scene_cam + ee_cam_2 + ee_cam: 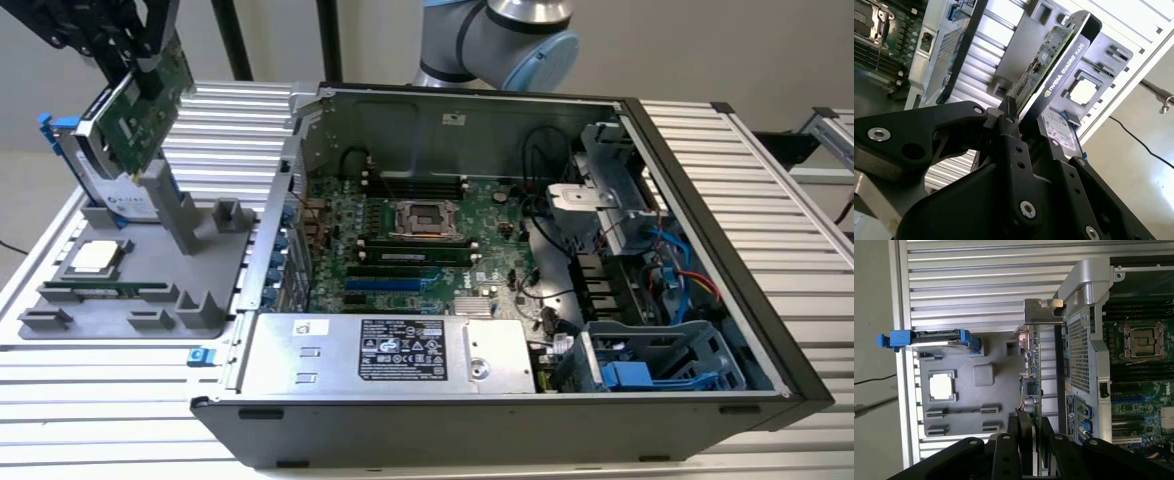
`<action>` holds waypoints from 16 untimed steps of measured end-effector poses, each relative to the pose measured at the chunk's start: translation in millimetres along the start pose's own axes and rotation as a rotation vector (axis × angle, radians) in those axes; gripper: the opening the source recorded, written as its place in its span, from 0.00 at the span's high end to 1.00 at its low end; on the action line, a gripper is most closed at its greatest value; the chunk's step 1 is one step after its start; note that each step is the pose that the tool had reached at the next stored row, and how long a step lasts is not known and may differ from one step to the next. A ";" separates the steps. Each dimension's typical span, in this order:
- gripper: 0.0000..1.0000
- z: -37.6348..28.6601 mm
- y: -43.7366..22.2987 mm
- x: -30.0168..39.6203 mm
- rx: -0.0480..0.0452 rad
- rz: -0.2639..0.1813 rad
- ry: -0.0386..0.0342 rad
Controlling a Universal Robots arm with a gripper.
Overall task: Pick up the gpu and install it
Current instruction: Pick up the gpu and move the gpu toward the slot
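The gpu (142, 112) is a green card with a silver end bracket (1042, 311) and a black cooler (1066, 70). It hangs tilted over the back of the grey parts tray (200, 318), at the exterior view's left. Its lower edge is close above a grey upright post (158, 195) of the tray. My gripper (147, 60) is shut on the card's upper end. In both wrist views the black fingers (1009, 117) clamp the card edge-on (1034, 375). The open computer case (441, 435) stands to the exterior view's right of the card.
On the tray lie a processor chip (96, 257) and a thin green memory stick (107, 291). A silver hard drive in a blue frame (934, 338) stands at the tray's back. The case wall (278, 215) rises between tray and motherboard (400, 245). The arm's base (494, 40) stands behind the case.
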State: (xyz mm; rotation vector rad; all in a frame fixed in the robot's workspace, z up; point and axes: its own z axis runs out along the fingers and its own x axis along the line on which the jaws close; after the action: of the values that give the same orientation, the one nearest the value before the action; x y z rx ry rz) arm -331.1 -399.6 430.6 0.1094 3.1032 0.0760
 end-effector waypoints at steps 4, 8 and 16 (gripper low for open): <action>1.00 -2.4 0.1 -0.1 -0.0001 0.000 -0.0001; 1.00 -4.1 0.2 -0.1 -0.0001 0.000 -0.0001; 1.00 -6.2 0.3 -0.2 -0.0001 0.000 -0.0002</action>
State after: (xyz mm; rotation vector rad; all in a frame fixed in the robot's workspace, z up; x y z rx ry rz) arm -331.1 -399.6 436.8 0.1094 3.1030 0.0762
